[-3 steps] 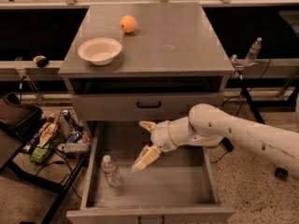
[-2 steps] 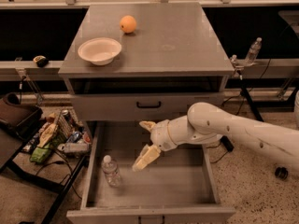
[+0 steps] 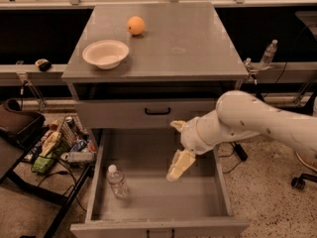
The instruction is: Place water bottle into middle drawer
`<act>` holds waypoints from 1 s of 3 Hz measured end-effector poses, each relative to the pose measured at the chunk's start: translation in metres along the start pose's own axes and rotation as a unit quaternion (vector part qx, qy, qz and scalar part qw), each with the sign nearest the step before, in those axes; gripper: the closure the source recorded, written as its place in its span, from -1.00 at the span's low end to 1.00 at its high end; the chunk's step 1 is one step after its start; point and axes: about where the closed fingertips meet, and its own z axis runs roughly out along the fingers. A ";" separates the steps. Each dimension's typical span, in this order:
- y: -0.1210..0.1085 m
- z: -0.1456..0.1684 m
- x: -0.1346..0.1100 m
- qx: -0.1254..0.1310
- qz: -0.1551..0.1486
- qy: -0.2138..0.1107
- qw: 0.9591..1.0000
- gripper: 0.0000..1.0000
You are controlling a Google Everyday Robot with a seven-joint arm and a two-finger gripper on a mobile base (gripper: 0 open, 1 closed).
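Fig.: water bottle (image 3: 117, 181) upright on floor of open middle drawer (image 3: 163, 200), lower left of frame, near left wall; placement looks done. Gripper (image 3: 174, 150) at frame centre, over drawer, spread wide, empty, well apart from bottle, prob. to avoid toppling it. Orange (image 3: 135, 25), bowl (image 3: 105, 53) on bench (image 3: 188, 43), upper left.

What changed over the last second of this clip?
The gripper, fingers open and empty, shifted slightly toward the picture's right over the middle drawer, away from the water bottle. Nothing was grasped or released. The water bottle, the orange and the bowl stayed put.
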 end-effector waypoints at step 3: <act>-0.018 -0.177 0.017 0.089 0.009 0.257 0.962 -1.00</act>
